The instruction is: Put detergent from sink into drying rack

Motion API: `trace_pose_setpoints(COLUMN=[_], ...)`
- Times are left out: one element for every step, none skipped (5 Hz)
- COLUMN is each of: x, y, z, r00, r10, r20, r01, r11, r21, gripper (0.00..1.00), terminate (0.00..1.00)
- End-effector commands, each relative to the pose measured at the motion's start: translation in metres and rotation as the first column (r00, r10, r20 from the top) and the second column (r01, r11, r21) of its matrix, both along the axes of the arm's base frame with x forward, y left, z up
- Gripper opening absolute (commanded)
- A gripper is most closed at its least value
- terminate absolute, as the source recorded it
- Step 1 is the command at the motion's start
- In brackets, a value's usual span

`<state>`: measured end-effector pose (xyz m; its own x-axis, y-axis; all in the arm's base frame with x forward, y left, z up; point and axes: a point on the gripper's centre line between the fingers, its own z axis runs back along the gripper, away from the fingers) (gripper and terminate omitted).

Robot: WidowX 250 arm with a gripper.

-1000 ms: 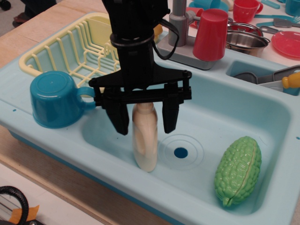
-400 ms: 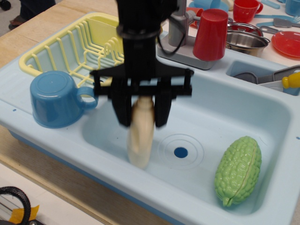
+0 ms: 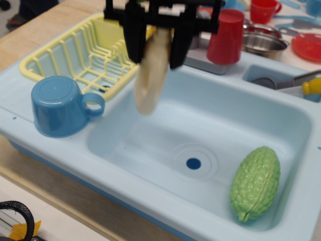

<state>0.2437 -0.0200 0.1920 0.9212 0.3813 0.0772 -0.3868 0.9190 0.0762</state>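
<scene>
My black gripper (image 3: 156, 47) is shut on the cream-beige detergent bottle (image 3: 150, 75) near its neck. The bottle hangs tilted in the air above the sink's back left corner, clear of the basin floor. The light-blue sink (image 3: 150, 145) has a dark blue drain hole (image 3: 193, 163). The pale yellow drying rack (image 3: 75, 55) sits just left of the gripper, at the back left; its slatted floor shows nothing on it.
A bumpy green gourd (image 3: 255, 183) lies in the sink's right end. A blue cup (image 3: 59, 106) sits upside down on the sink's left rim in front of the rack. A red cup (image 3: 225, 36), a grey faucet base, metal bowl and red dishes stand behind.
The gripper closed on the bottle and lifted it out of the sink, up and slightly back toward the rack. The bottle now hangs tilted instead of standing on the basin floor.
</scene>
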Motion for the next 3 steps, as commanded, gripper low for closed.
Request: trace_pose_setpoints(x=[0.015,0.025,0.036], y=[0.038,0.065,0.091], z=[0.031,0.03,0.019], r00=[0.998,0.997,0.995], r10=[0.0,-0.029,-0.09], r20=[0.066,0.07,0.048], r01=[-0.003,0.027,0.091], r11=[0.999,0.999,0.996], r21=[0.038,0.027,-0.02], gripper=[0.0,0.0,0.0], terminate=[0.0,0.0,0.0])
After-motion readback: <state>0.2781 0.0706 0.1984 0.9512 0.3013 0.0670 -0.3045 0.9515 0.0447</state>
